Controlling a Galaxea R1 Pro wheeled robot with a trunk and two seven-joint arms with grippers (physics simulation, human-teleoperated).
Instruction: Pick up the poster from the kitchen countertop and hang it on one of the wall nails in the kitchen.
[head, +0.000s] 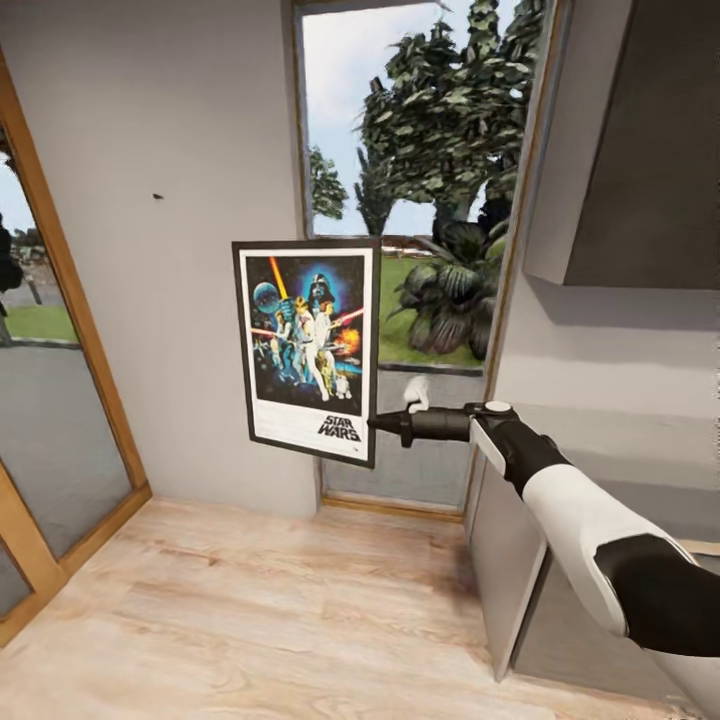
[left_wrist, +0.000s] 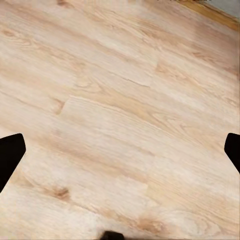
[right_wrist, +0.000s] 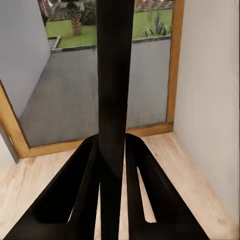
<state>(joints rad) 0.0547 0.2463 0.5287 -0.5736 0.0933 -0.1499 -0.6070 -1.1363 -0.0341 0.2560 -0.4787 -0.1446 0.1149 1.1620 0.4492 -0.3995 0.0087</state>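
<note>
The Star Wars poster (head: 308, 348) hangs upright in the air before the pale grey wall, its black frame and white border facing me. My right gripper (head: 376, 423) is shut on its lower right edge, the arm reaching in from the right. In the right wrist view the poster's black frame edge (right_wrist: 115, 100) runs straight between the two dark fingers (right_wrist: 80, 200). A tiny dark wall nail (head: 157, 196) sits on the wall, up and to the left of the poster. My left gripper (left_wrist: 120, 155) points at the wooden floor, jaws wide apart and empty.
A tall window (head: 420, 200) with trees behind stands right of the poster. A wood-framed glass door (head: 50, 420) lines the left wall. A grey cabinet (head: 640, 150) hangs at upper right, with pale grey cabinet fronts (head: 520, 560) below. Light wooden floor (head: 280, 610) spreads underneath.
</note>
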